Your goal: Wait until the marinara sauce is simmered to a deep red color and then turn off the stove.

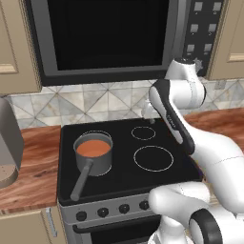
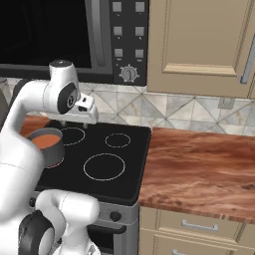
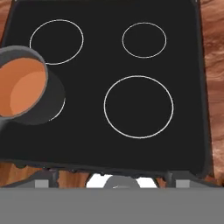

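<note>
the marinara sauce [image 1: 93, 148] sits in a small grey saucepan [image 1: 97, 162] on the front left burner of the stove [image 1: 157, 176], its handle pointing toward the front panel. its surface reads orange-red, not yet deep red, so the likely error is reaching for a knob too early and cutting the heat before the colour darkens. a second risk is picking the wrong one in the row of knobs [image 1: 124, 208], which all look alike. a low sweep toward them could also clip the saucepan's handle. the arm is folded high over the back of the cooktop, the gripper [image 2: 85, 121] pointing down at the glass, jaws spread wide and holding nothing, well apart from saucepan and knobs.
</note>
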You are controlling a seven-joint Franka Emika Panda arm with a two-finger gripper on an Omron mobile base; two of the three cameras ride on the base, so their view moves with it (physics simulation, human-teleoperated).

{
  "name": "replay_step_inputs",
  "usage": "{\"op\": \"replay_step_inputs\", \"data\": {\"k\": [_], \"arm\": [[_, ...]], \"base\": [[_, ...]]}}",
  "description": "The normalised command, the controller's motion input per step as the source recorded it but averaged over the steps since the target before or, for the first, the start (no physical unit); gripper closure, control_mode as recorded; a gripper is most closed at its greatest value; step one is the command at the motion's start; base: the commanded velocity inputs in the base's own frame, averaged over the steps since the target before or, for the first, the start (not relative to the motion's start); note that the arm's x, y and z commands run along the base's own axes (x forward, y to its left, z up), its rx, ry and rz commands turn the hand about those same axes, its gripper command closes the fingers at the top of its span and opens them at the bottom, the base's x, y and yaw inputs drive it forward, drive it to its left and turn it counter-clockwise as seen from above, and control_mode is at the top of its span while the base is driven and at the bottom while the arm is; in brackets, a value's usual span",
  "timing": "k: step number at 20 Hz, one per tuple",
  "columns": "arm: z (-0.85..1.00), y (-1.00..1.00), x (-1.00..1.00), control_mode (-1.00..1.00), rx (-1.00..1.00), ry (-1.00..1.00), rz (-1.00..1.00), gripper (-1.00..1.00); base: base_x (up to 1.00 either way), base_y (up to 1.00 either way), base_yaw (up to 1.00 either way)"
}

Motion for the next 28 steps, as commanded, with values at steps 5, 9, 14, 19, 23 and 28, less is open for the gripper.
{"op": "replay_step_inputs", "data": {"k": [5,9,14,19,23,28], "arm": [[-0.09,0.81,-0.63,-1.00,-0.12,-0.02,0.18,-1.00],[-0.02,0.98,-0.59,-1.00,-0.22,-0.07,0.22,-1.00],[0.00,0.85,-0.57,-1.00,-0.23,-0.16,0.23,-1.00],[-0.03,0.71,-0.46,-1.00,-0.22,-0.18,0.22,-1.00],[-0.20,0.61,-0.29,-1.00,-0.21,-0.17,0.29,-1.00],[-0.36,0.45,-0.16,-1.00,-0.19,-0.12,0.33,-1.00]], "base": [[0.00,0.00,0.00],[0.00,0.00,0.00],[0.00,0.00,0.00],[0.00,0.00,0.00],[0.00,0.00,0.00],[0.00,0.00,0.00]]}}
